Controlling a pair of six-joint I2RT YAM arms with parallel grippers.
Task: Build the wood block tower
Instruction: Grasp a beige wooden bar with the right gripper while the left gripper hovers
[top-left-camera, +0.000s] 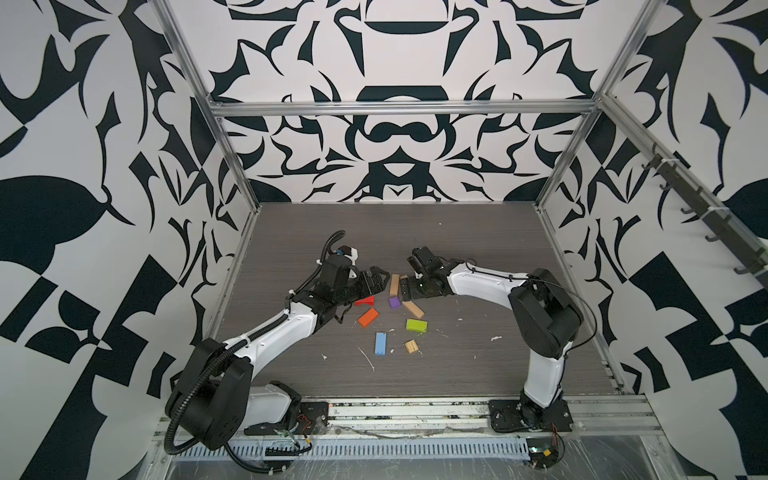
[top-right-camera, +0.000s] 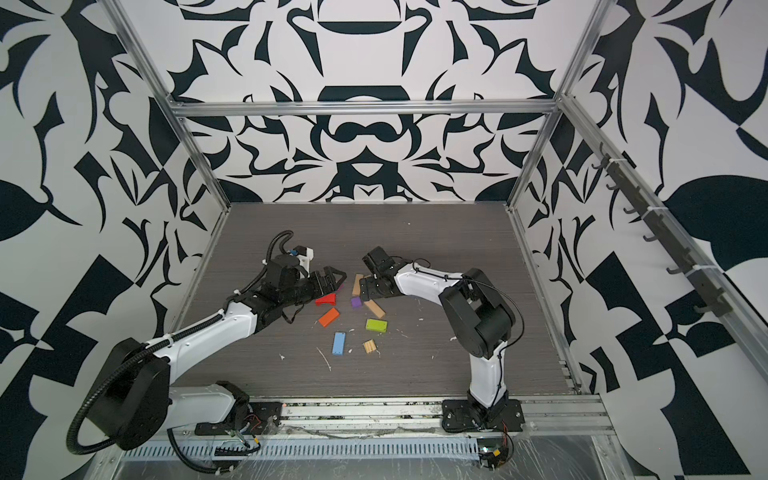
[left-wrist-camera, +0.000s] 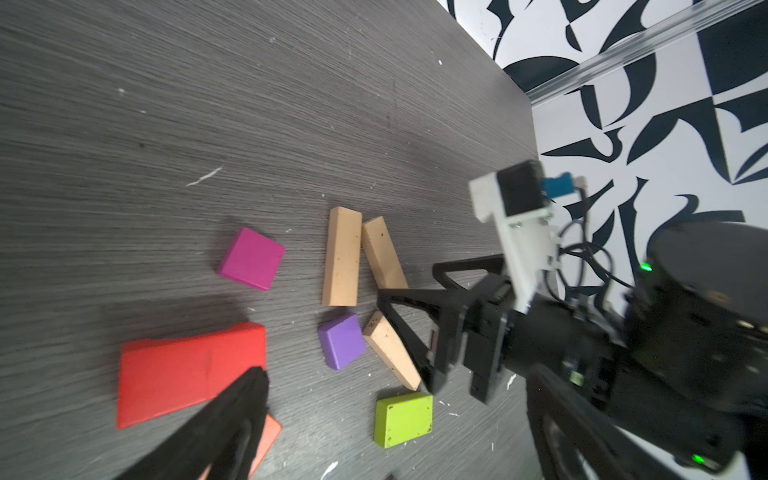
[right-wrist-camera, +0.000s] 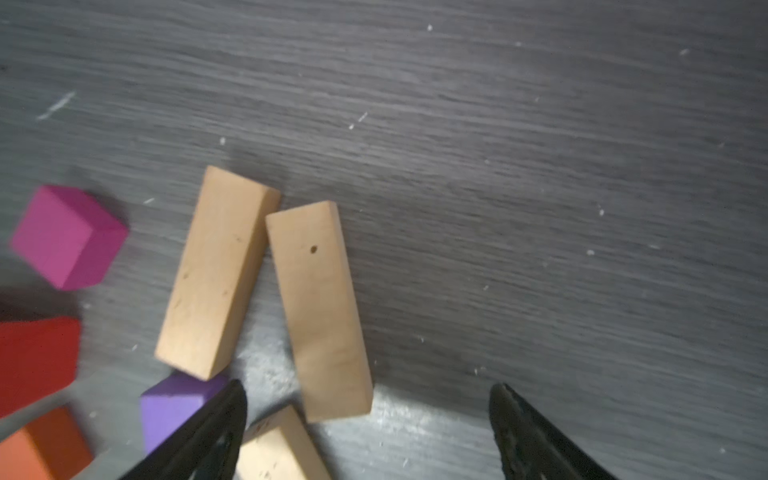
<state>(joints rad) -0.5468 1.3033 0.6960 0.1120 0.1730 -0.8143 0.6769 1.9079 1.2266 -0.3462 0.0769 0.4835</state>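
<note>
No tower shows; the wood blocks lie loose and flat on the table in both top views. Two tan planks lie side by side, with a magenta cube, a purple cube and a third tan plank nearby. Red, orange, green, blue and a ridged tan square lie nearer the front. My left gripper hangs open over the red block. My right gripper is open, low, with one plank's end between its fingers, untouched.
The two grippers face each other closely at mid-table, about a plank's width apart. White scuffs and crumbs mark the dark table. Metal frame posts and patterned walls enclose the back and sides.
</note>
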